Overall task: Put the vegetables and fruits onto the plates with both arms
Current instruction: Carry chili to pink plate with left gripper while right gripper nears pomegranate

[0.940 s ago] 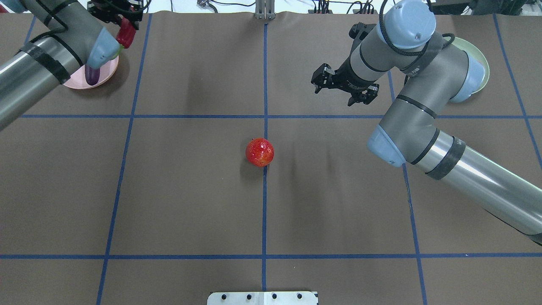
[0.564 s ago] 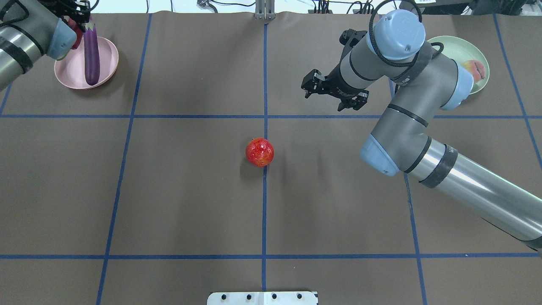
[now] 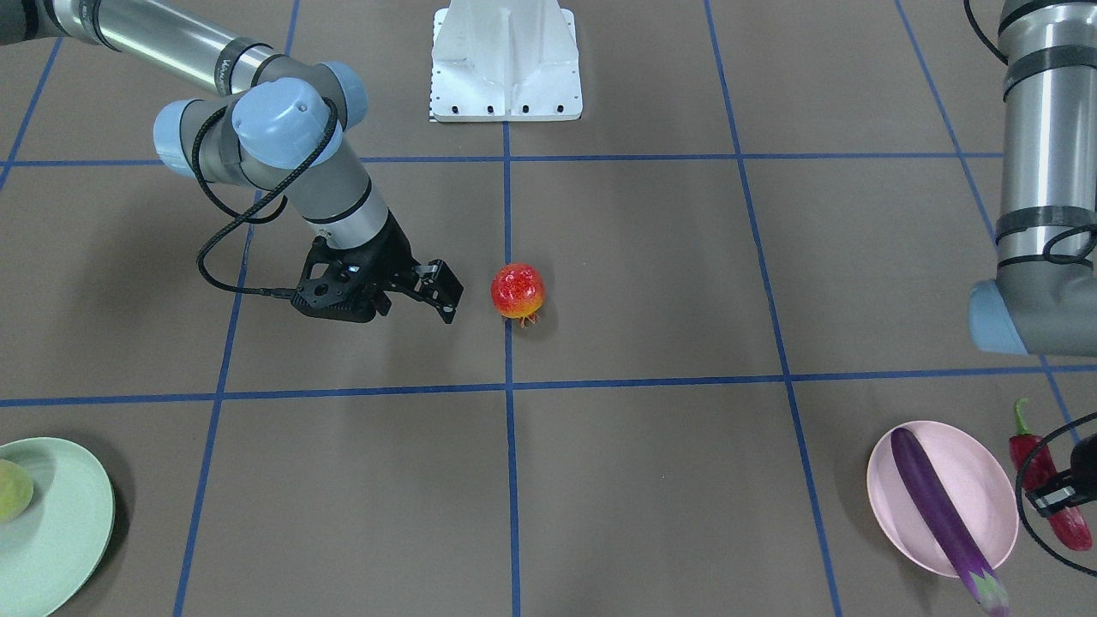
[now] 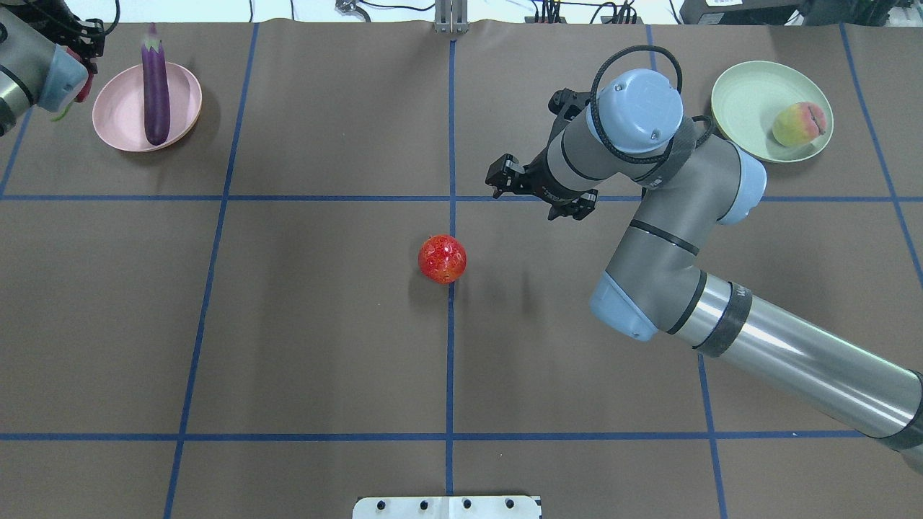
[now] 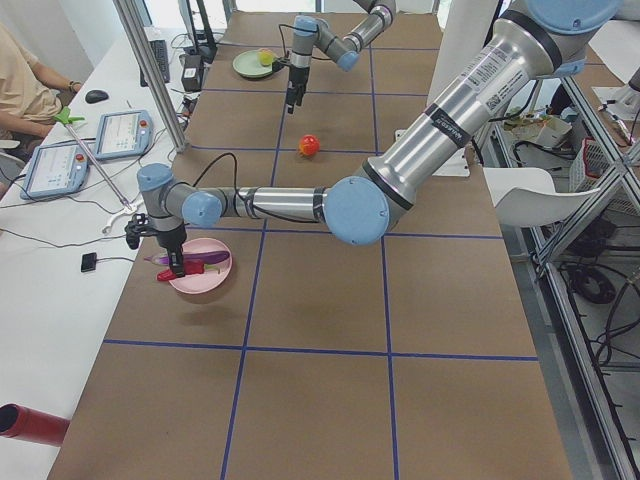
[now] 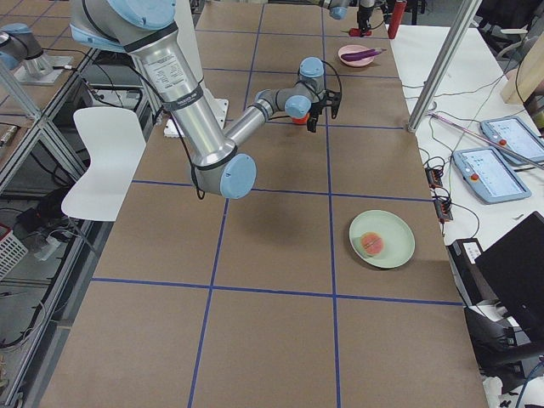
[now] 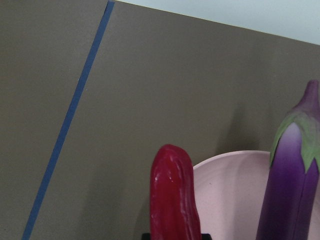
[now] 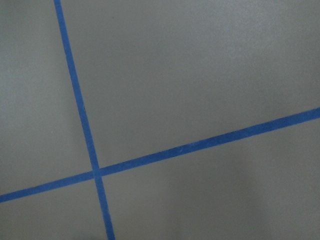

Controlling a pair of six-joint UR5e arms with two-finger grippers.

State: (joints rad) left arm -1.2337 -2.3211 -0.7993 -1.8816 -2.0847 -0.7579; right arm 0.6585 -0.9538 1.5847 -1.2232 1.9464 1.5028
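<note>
right gripper (image 4: 537, 193), fingers spread and empty, hangs near the pomegranate (image 4: 442, 259) resting on a blue tape line (image 4: 450, 360); left gripper (image 3: 1061, 495) is clenched on the chili (image 3: 1041, 467) just beside the pink plate (image 4: 119, 119) bearing the eggplant (image 4: 154, 94); the peach (image 4: 798, 124) lies on the green plate (image 4: 743, 101).

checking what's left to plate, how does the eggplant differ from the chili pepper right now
Place: the eggplant lies on the pink plate, its cap past the rim; the chili pepper is off the plate, beside it.
Hold: the eggplant is free; the chili pepper is gripped by the left pincer.
Look: the eggplant is long, smooth and purple; the chili pepper is shorter, wrinkled and red.
Both are slim vegetables at the same end of the table.
</note>
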